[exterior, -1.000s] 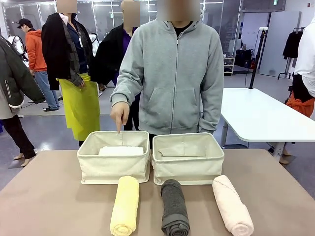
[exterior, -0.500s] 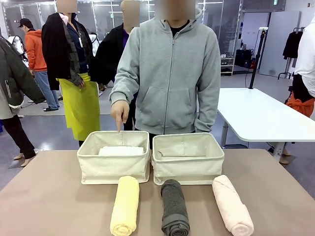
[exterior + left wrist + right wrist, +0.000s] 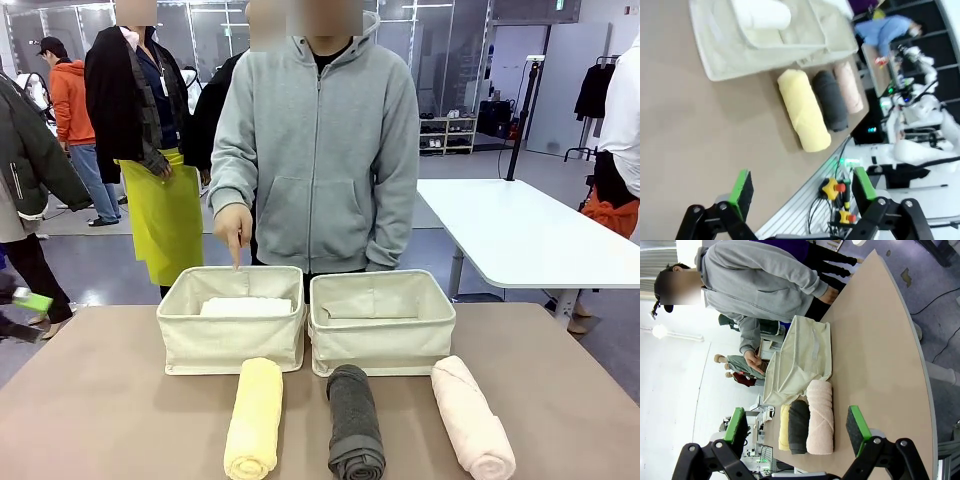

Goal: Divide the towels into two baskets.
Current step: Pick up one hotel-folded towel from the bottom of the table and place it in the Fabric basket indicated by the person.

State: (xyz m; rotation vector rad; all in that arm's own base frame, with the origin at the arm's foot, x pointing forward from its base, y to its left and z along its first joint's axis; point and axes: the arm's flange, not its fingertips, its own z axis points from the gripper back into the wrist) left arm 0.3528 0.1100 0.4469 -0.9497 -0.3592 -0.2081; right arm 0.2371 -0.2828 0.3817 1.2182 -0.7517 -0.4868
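on the table (image 3: 90, 400) the left basket (image 3: 230, 350) is holding the white towel (image 3: 247, 307) beside the right basket (image 3: 382, 345); yellow towel (image 3: 254, 418), grey towel (image 3: 355, 435) and pink towel (image 3: 472, 432) are lying in front; left gripper (image 3: 802, 189) and right gripper (image 3: 796, 424) are gaping wide, empty.

No readable txt, labels, brands, nos. or signs in any view.
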